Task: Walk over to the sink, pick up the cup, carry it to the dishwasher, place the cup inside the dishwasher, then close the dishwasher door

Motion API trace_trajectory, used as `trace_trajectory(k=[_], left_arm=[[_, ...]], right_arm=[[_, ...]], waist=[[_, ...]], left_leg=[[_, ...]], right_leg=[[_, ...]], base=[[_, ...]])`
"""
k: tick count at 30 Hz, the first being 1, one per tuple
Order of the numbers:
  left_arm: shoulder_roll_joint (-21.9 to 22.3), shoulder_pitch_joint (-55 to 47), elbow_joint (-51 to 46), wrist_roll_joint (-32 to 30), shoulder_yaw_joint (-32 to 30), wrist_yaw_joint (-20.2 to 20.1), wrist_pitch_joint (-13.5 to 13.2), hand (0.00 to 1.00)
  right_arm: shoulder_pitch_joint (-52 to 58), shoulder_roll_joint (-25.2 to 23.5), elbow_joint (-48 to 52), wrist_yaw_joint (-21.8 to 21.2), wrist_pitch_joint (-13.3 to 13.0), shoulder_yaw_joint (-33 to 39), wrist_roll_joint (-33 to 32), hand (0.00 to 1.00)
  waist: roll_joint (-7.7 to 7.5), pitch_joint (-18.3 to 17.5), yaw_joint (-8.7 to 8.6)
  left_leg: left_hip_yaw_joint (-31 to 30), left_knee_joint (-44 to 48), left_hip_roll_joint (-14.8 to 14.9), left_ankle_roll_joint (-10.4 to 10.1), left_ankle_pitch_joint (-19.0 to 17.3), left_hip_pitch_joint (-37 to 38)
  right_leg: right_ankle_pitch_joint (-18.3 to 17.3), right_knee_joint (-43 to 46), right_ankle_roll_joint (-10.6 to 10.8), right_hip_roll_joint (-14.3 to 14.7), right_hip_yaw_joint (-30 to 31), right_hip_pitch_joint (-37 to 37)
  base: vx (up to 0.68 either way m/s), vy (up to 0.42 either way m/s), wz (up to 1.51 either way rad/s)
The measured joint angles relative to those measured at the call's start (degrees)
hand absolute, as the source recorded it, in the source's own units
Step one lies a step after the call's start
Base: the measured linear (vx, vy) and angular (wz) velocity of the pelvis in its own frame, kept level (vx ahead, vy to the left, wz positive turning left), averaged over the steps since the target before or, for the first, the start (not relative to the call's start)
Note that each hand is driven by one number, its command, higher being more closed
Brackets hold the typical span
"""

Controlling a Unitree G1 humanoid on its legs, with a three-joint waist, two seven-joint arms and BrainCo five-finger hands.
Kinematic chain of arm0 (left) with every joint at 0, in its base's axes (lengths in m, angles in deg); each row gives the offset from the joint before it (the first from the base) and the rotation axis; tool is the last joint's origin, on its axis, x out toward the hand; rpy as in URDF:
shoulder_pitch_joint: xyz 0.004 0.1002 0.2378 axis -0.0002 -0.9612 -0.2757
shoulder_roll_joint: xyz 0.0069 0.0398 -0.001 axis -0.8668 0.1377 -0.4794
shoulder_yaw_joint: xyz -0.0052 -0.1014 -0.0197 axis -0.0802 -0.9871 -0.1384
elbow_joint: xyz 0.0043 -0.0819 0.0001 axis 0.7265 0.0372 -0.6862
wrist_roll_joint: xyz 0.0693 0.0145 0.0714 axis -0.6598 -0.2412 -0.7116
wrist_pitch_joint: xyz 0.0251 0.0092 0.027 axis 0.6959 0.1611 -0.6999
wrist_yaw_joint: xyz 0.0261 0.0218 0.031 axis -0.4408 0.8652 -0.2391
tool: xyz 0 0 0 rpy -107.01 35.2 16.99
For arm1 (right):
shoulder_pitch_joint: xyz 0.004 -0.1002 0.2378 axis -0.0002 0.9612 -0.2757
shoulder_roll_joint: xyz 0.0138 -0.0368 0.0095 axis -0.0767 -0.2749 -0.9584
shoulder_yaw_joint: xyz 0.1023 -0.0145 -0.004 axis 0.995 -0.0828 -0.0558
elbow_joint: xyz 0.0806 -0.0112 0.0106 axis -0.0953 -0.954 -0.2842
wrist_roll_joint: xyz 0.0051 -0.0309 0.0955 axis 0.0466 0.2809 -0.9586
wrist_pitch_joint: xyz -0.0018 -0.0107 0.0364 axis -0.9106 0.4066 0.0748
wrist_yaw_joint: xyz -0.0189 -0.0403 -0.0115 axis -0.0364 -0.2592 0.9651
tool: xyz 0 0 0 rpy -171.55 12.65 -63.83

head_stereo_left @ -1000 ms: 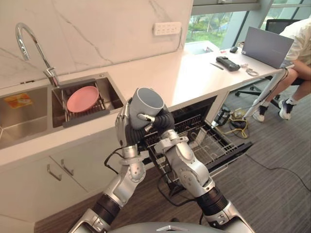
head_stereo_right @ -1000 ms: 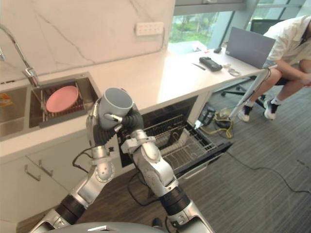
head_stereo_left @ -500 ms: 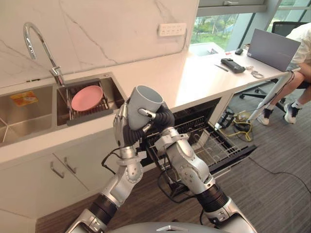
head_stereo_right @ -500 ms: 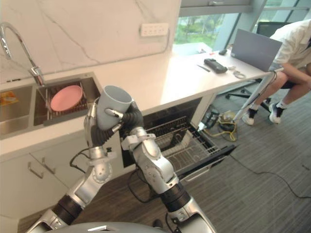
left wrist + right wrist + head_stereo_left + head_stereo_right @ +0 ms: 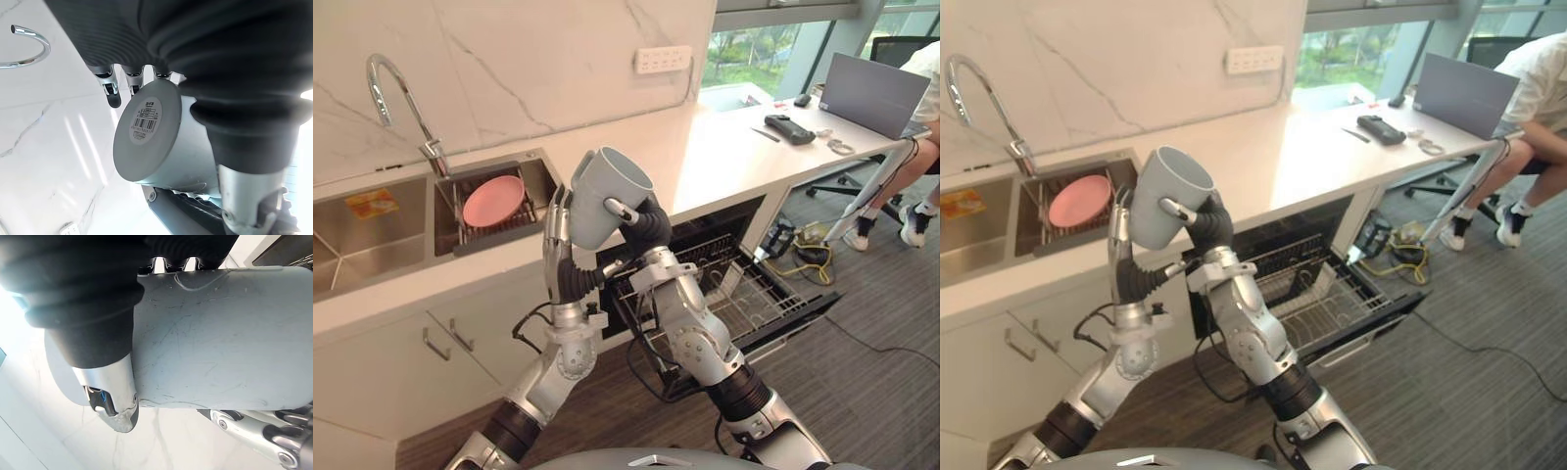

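A pale grey cylindrical cup (image 5: 602, 196) was held aloft between both hands, tilted with its mouth toward one o'clock. The left hand (image 5: 558, 235) was set against its nine o'clock side, fingers spread open and straight along the wall. The right hand (image 5: 644, 227) was clasped on it from four o'clock, its thumb laid across the wall. A stainless steel sink (image 5: 540, 184) holding a round pink plate (image 5: 493, 201) was seen at ten o'clock of the cup, set in the white table (image 5: 705, 157). An open dishwasher (image 5: 710, 228), its wire rack (image 5: 734, 289) drawn out, lay at four o'clock, below the cup.
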Motion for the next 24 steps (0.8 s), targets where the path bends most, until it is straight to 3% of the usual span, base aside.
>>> trace_trajectory(k=[3,5,7,9,11,13,16,19,24], left_arm=[[-0.7,-0.6,-2.7,-0.1,-2.3,-3.0,-0.3,0.00],[-1.7,-0.9,-9.0,0.0,-4.4,-8.2,1.1,0.00],[-1.6,-0.6,-11.4,0.1,-4.8,-10.0,3.2,0.00],[-0.9,-0.5,-10.3,0.0,-3.4,-8.5,7.2,0.00],[1.2,-0.4,-4.5,-0.1,-2.5,-3.3,12.5,0.00],[2.3,-0.4,-1.3,-0.7,-3.1,0.5,14.5,0.00],[2.9,-0.4,-1.3,-2.3,-6.5,4.6,14.3,0.00],[3.0,-0.4,-3.4,-1.6,-10.1,4.8,12.0,0.00],[3.3,-0.5,-7.4,3.5,-12.2,-1.6,8.1,0.00]], right_arm=[[0.0,-1.1,0.0,-0.5,-0.7,0.6,-0.3,1.00],[0.0,-3.5,0.8,-1.5,-1.6,1.5,-0.3,1.00],[0.0,-4.8,0.9,-1.5,-2.6,1.7,-0.2,1.00],[0.5,-4.9,0.6,-1.4,-4.0,2.0,0.0,1.00],[3.0,-4.9,0.6,-1.6,-6.2,4.4,0.2,1.00],[5.1,-4.9,0.8,-2.3,-7.6,7.9,0.0,1.00],[7.7,-4.6,1.0,-2.5,-9.2,15.6,-0.2,1.00],[11.0,-4.3,3.5,-2.2,-10.2,22.4,0.7,1.00],[14.7,-4.2,5.8,-2.6,-11.0,31.4,0.8,1.00]], waist=[[0.52,0.1,-0.27],[0.97,0.3,-0.60],[1.39,0.1,-0.73],[1.45,0.0,-0.68],[1.33,0.1,-0.98],[1.23,0.2,-1.55],[1.04,0.5,-2.18],[0.96,0.7,-2.23],[0.42,2.1,-3.08]], left_leg=[[0.0,-0.1,0.1,-0.1,0.0,0.0],[0.0,-0.2,0.1,-0.1,0.0,0.0],[0.0,-0.2,0.1,0.0,0.0,0.0],[0.1,-0.2,0.1,-0.1,-0.3,0.0],[0.3,-0.2,0.1,-0.2,-0.4,0.0],[0.4,-0.1,0.1,-0.2,-0.5,0.0],[0.8,0.3,0.2,0.1,-0.7,0.1],[1.5,0.5,0.2,0.1,-1.1,0.0],[1.8,1.4,0.2,0.3,-1.9,0.1]], right_leg=[[0.0,0.0,0.0,0.1,0.0,0.0],[-0.1,0.0,-0.1,0.2,0.0,-0.1],[-0.1,0.0,-0.1,0.1,0.0,-0.1],[-0.3,0.0,0.1,0.1,0.1,-0.2],[-0.4,0.0,0.1,0.2,0.2,-0.3],[-0.4,0.0,0.1,0.2,0.3,-0.4],[-0.1,0.0,0.2,0.3,0.7,-0.3],[0.0,0.0,0.4,0.4,1.4,-0.7],[0.1,0.0,0.6,0.3,1.7,-0.2]], base=[[0.00,0.000,0.00],[0.00,0.000,0.00],[0.00,0.000,0.00],[0.00,0.000,0.00],[0.00,0.000,-0.02],[0.00,0.000,-0.02],[0.00,0.000,-0.07],[0.01,0.000,-0.11],[0.01,0.001,-0.04]])
